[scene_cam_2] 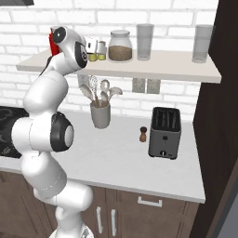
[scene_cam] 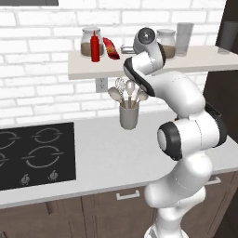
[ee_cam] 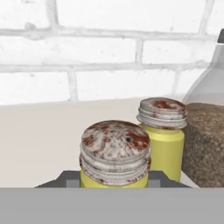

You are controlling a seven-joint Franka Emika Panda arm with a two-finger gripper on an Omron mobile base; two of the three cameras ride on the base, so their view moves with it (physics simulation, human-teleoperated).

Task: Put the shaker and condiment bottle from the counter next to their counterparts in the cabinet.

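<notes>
My gripper (ee_cam: 114,183) is shut on the yellow-green shaker (ee_cam: 115,153), whose speckled grey cap rises between the two finger tips. A second, matching shaker (ee_cam: 162,131) stands just behind it to the right on the pale cabinet shelf (ee_cam: 39,135). In the right base view the gripper (scene_cam_2: 89,46) reaches over the cabinet (scene_cam_2: 176,65) with both shakers (scene_cam_2: 101,52) at its tip. I cannot tell whether the held shaker rests on the board. One red condiment bottle (scene_cam: 95,46) stands on the shelf further left. The counter (scene_cam: 107,158) lies below.
A glass jar of brown grains (ee_cam: 205,135) stands close on the shakers' right. The shelf also holds another jar (scene_cam: 88,42), a red bag (scene_cam: 110,48) and tall glasses (scene_cam_2: 145,42). On the counter are a utensil holder (scene_cam_2: 100,115), a toaster (scene_cam_2: 165,132), a small grinder (scene_cam_2: 143,135) and the hob (scene_cam: 35,153).
</notes>
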